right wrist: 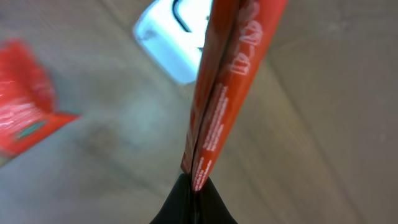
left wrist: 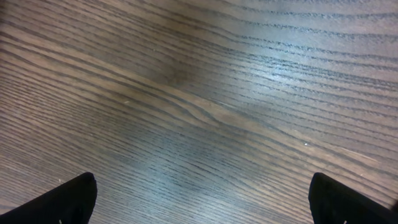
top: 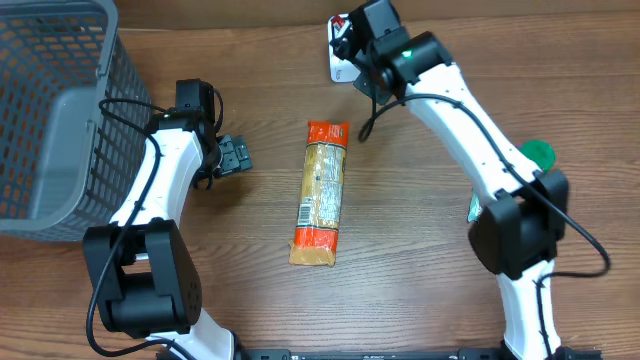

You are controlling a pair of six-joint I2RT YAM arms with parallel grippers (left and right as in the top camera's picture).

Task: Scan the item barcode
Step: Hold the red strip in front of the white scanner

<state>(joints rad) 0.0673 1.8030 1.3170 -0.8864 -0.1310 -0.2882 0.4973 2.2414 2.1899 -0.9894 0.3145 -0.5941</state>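
Right wrist view — right tool (right wrist: pixel 194 186) clenched on a thin red packet (right wrist: pixel 224 81), its print blurred; the white object (right wrist: pixel 177 43) behind, at 12 o'clock, is too hazy to name. Left tool (left wrist: pixel 205 198) released over the bench (left wrist: pixel 205 93) — fingertips cut off.

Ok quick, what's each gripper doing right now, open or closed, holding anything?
Left gripper: open, holding nothing.
Right gripper: shut on a thin red packet.
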